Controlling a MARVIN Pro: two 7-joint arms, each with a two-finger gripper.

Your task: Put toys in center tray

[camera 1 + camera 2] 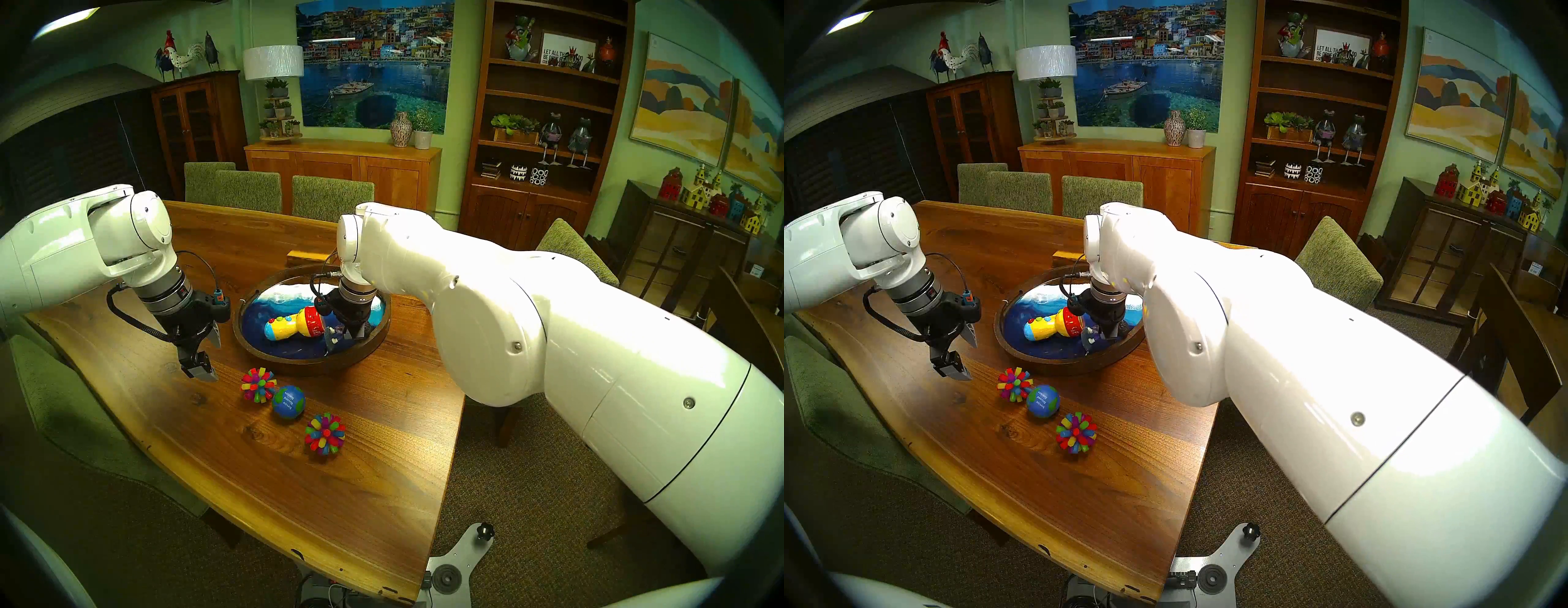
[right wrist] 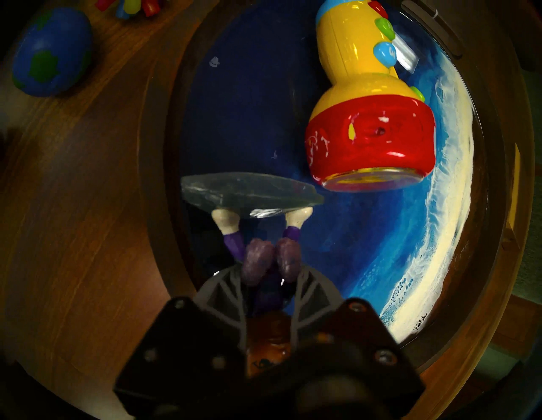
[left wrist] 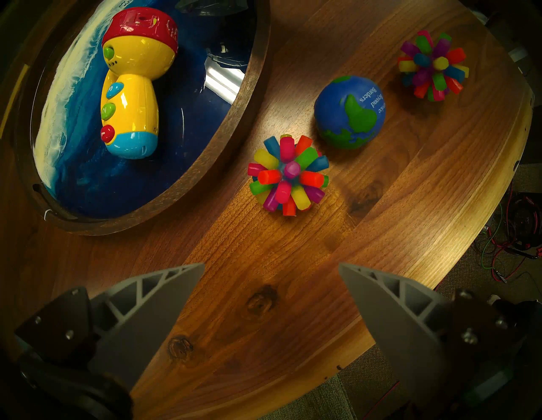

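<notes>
Right now my right gripper (image 2: 271,278) is closed on the small doll figure (image 2: 264,258), low inside the center tray (image 1: 250,339). I see the doll in the right wrist view: purple clothes, pale feet fixed on a clear round base (image 2: 249,190), and this base is close to the dark blue floor of the tray; I cannot tell if it touches.

The tray is round, with a dark wood rim and a glossy inside of deep blue with white wave foam. The toy flashlight (image 1: 292,325) lies on its side in it, just beside the doll: yellow body, red head, light blue end, and coloured buttons in a row.

My left gripper (image 3: 271,293) hangs over the table (image 1: 297,488) with its fingers wide apart and nothing between them. Three toys are on the wood in front of the tray, in a line: a spiky ball (image 1: 258,384), the globe ball (image 1: 288,401) touching it or nearly, and the second spiky ball (image 1: 325,433) a little apart. On the globe I can read white words, "Beyond Borders"; the first word is partly hidden.
</notes>
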